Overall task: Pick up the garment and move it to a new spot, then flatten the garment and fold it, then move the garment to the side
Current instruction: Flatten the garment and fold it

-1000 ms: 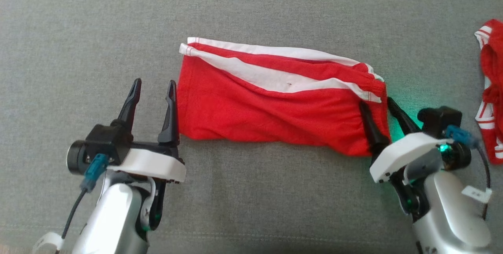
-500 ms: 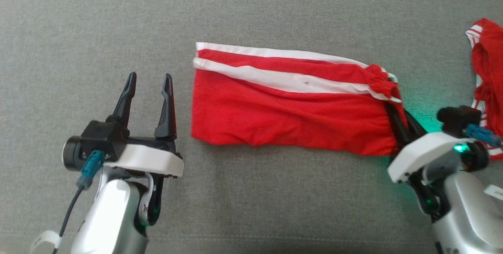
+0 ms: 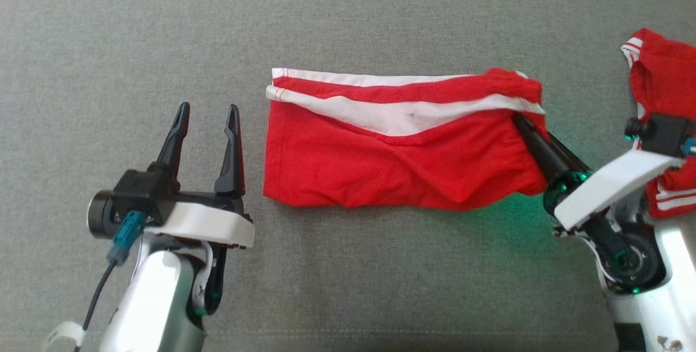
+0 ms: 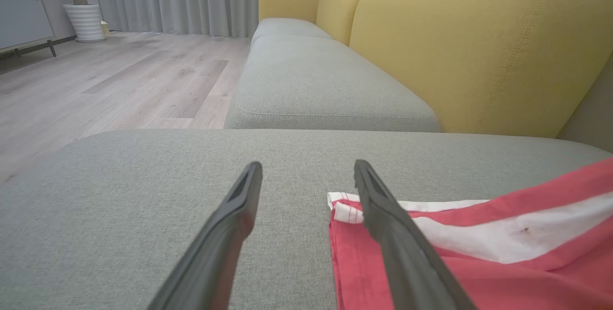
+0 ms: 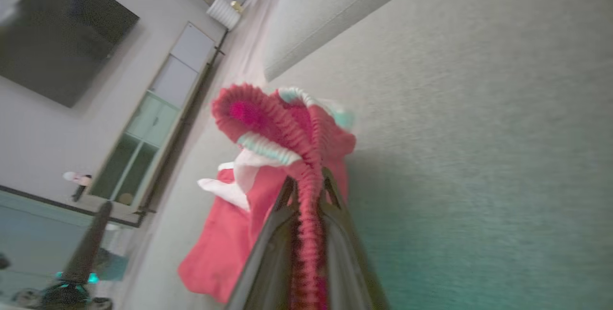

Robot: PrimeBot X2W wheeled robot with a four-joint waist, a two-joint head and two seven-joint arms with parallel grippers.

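Left claw (image 3: 209,107) hovers spread wide with nothing in it, just beside the left edge of the red shorts (image 3: 391,167). The shorts, white-striped, lie across the middle of the grey cushion (image 3: 348,9), their right end bunched up. Right claw (image 3: 523,123) is clenched on that bunched waistband. At far right, another red garment (image 3: 666,74) sits beside the right arm.

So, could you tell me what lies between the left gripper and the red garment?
Only bare grey cushion separates the left gripper from the garment, in the head view.
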